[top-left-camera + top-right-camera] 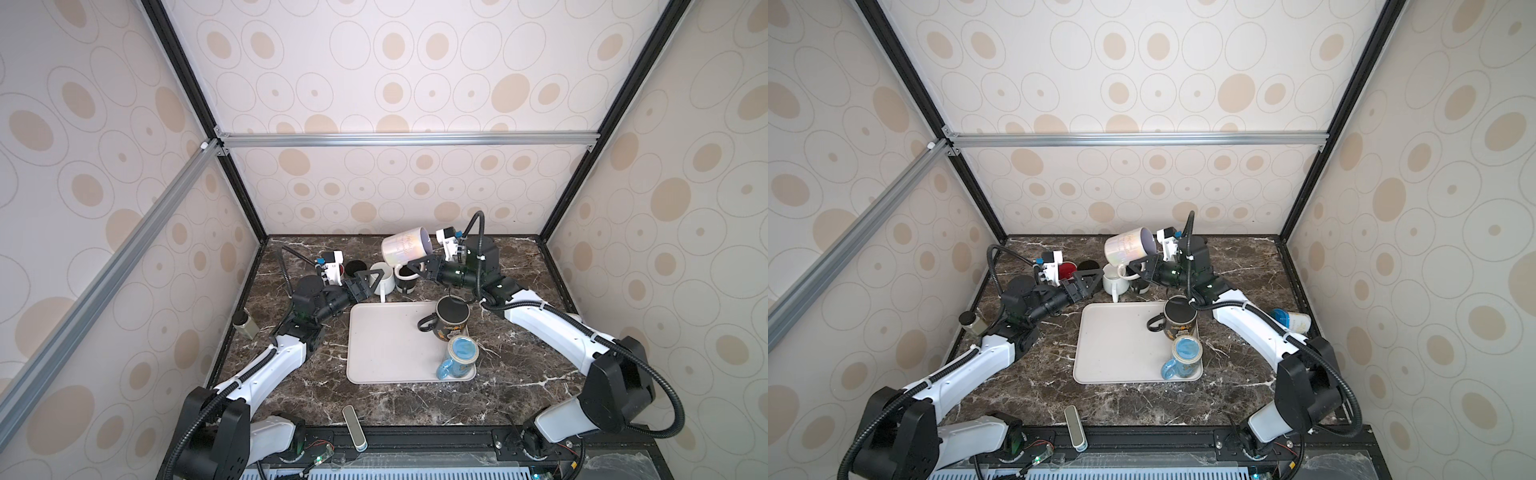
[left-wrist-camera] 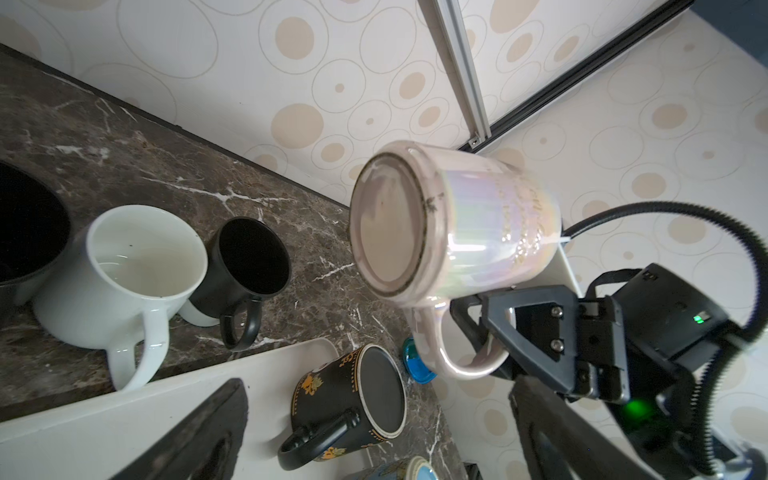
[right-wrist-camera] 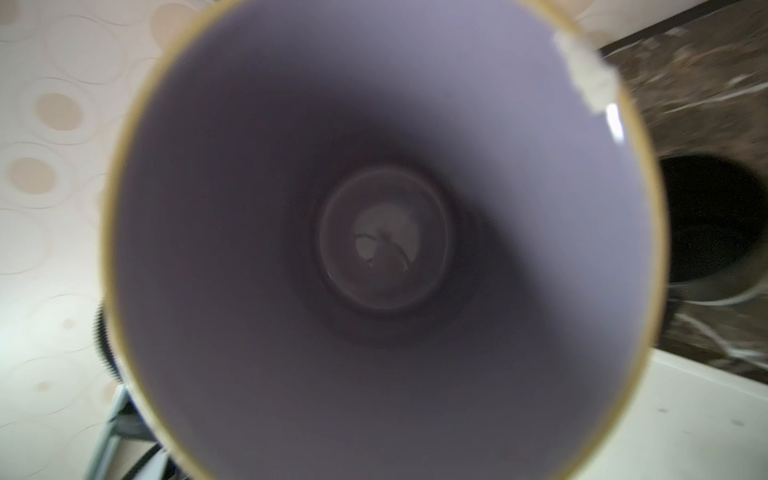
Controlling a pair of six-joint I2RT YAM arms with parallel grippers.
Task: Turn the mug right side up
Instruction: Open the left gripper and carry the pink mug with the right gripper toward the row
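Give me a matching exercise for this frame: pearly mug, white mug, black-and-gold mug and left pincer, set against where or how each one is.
Things:
1. pearly mug
2. white mug
3. black-and-gold mug
4. left pincer

Place or state:
A. on the tray
B. open, empty
C. mouth up on the marble table
D. in the air, handle in the right pincer

Pairs: 1-D, 2-C, 3-A, 4-B
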